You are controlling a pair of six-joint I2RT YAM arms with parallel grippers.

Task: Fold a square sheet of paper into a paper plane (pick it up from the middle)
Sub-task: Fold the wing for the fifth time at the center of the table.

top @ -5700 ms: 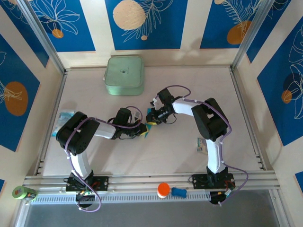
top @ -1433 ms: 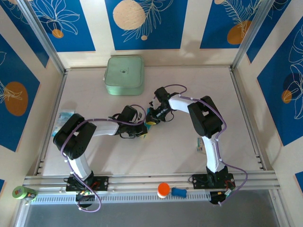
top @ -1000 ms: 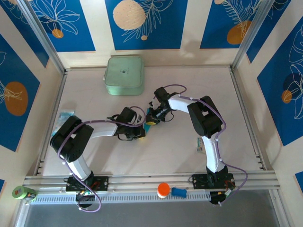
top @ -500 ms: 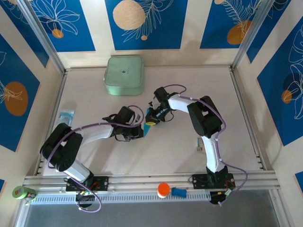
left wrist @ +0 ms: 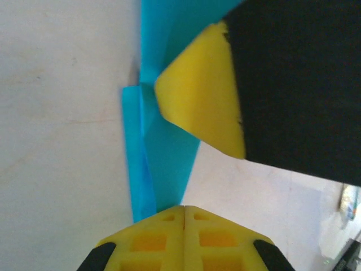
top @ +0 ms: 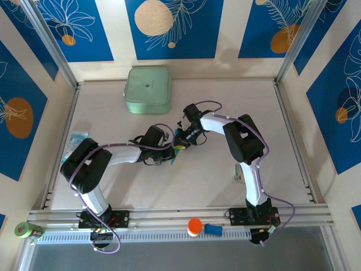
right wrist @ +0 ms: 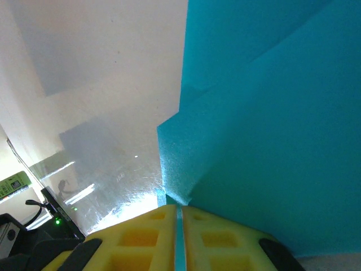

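Paper, a part-folded cyan-blue sheet (right wrist: pixel 271 113), is between the right gripper's fingers, a thin cyan line showing between its slightly open fingers and the sheet spreading ahead and to their right. The left gripper (left wrist: pixel 183 212) has its fingers pressed together at the near end of a narrow folded strip (left wrist: pixel 138 169) whose long axis runs straight ahead toward the right gripper's yellow pad (left wrist: pixel 200 101); whether they nip it I cannot tell. Both are at the sheet, so the coming crease likely follows that strip.
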